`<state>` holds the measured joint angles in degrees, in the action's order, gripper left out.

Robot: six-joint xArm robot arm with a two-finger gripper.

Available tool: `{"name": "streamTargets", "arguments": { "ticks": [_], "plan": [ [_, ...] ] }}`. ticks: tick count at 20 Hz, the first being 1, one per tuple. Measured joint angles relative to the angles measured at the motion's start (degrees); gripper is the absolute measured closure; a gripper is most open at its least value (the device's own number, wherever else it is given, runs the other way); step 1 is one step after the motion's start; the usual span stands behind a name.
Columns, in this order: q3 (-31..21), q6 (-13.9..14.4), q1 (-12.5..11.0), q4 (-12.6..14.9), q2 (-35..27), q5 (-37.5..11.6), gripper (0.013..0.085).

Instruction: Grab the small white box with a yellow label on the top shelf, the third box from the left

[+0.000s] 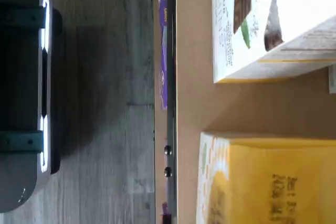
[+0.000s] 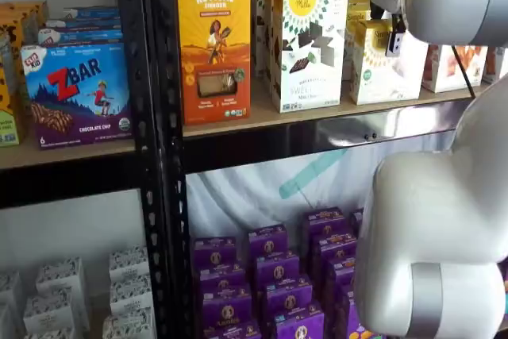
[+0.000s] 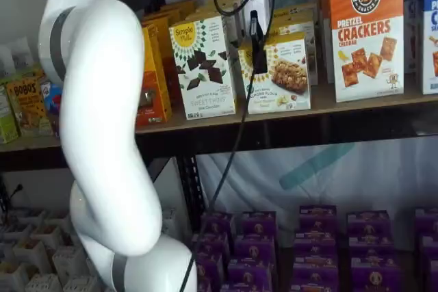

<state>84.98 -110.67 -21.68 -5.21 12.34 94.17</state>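
The pincer (image 3: pixel 258 49) (black fingers side-on, so I cannot tell whether they are parted) hangs just in front of the short cream-white carton with the yellow sunburst label (image 3: pixel 282 74). The carton stands upright on the tan wooden top shelf (image 3: pixel 356 104), label facing outward, directly behind the fingers, beside the taller white chocolate-squares box (image 3: pixel 204 66).

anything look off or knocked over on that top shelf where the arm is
Nothing stands out. On the top shelf the small white box, the taller white box beside it and the cracker box all stand upright and face forward. The gripper hangs in front of the small box, its finger gap not visible.
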Motion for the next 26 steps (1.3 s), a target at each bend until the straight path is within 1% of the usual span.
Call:
{"name": "streamTargets", "arguments": {
  "ticks": [1,3,7,9,10,11,17,22,23,26],
  "plan": [
    [0.0,0.0,-0.01,-0.06,-0.03,0.02,0.041],
    [-0.09,0.04,0.03,-0.15,-0.04,-0.1,0.049],
    [-0.38,0.18,0.18,-0.23,0.06,-0.48,0.049],
    [-0.42,0.25,0.26,-0.27,0.01,-0.49,0.057],
    [-0.43,0.28,0.28,-0.29,-0.01,-0.46,0.057],
    [-0.51,0.32,0.34,-0.27,0.0,-0.52,0.061],
    [-0.84,0.51,0.52,-0.33,0.15,-0.47,0.061],
    [-0.5,0.41,0.24,-1.11,0.25,0.44,0.061],
    [-0.36,0.31,0.1,-1.32,0.23,0.64,0.065],
    [-0.03,0.11,-0.2,-1.55,0.33,1.27,0.065]
  ]
}}
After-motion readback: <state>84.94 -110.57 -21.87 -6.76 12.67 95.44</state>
